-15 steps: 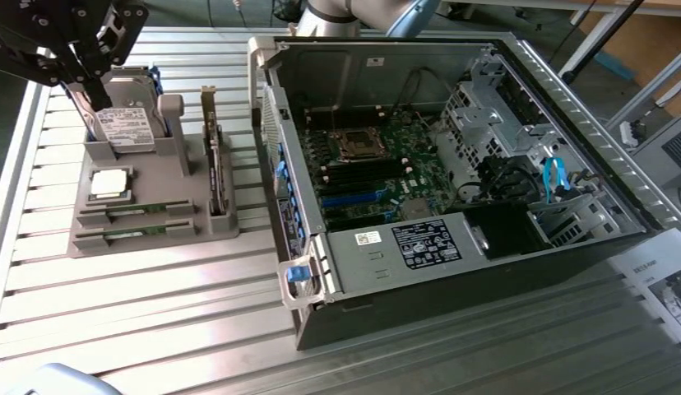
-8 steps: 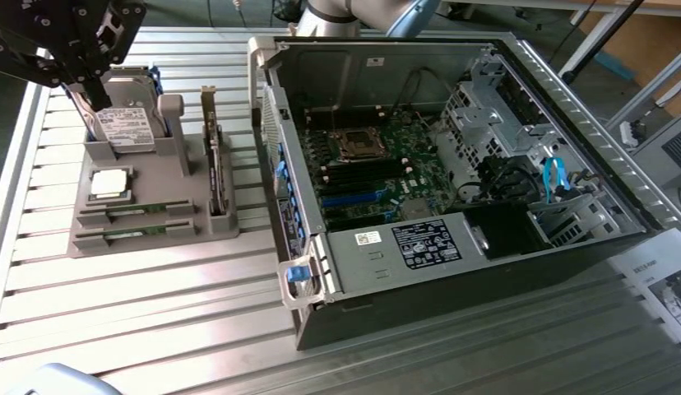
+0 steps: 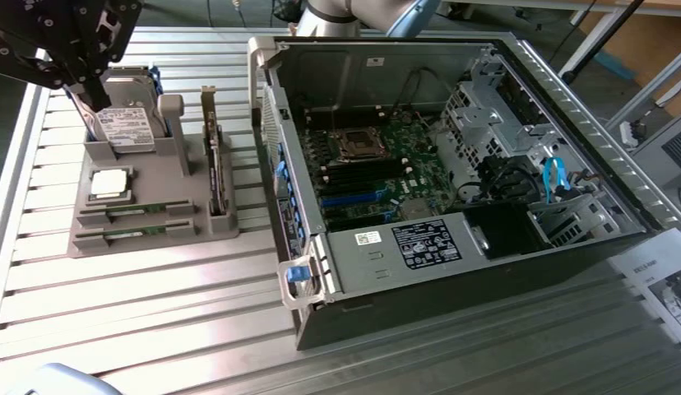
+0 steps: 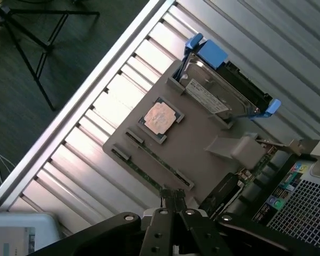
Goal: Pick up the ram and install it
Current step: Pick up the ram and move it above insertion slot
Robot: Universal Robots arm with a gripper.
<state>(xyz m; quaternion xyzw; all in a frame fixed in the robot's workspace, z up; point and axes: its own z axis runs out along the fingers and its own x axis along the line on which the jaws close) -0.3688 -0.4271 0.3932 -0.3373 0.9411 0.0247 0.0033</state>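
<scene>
On the ribbed metal table (image 3: 154, 313), at the exterior view's left of the open black computer case (image 3: 451, 164), a grey moulded plastic holder (image 3: 154, 193) (image 4: 197, 160) is set. A long, narrow green ram stick (image 3: 134, 216) (image 4: 159, 160) is lodged on edge in one slot, and a second ram stick (image 3: 132, 239) (image 4: 140, 172) in the slot just beside it. A square silver processor chip (image 3: 108, 183) (image 4: 159, 117) is seated near them. The black gripper (image 3: 97, 105) (image 4: 173, 196) is held above the holder, fingers pressed together on nothing, apart from both sticks.
</scene>
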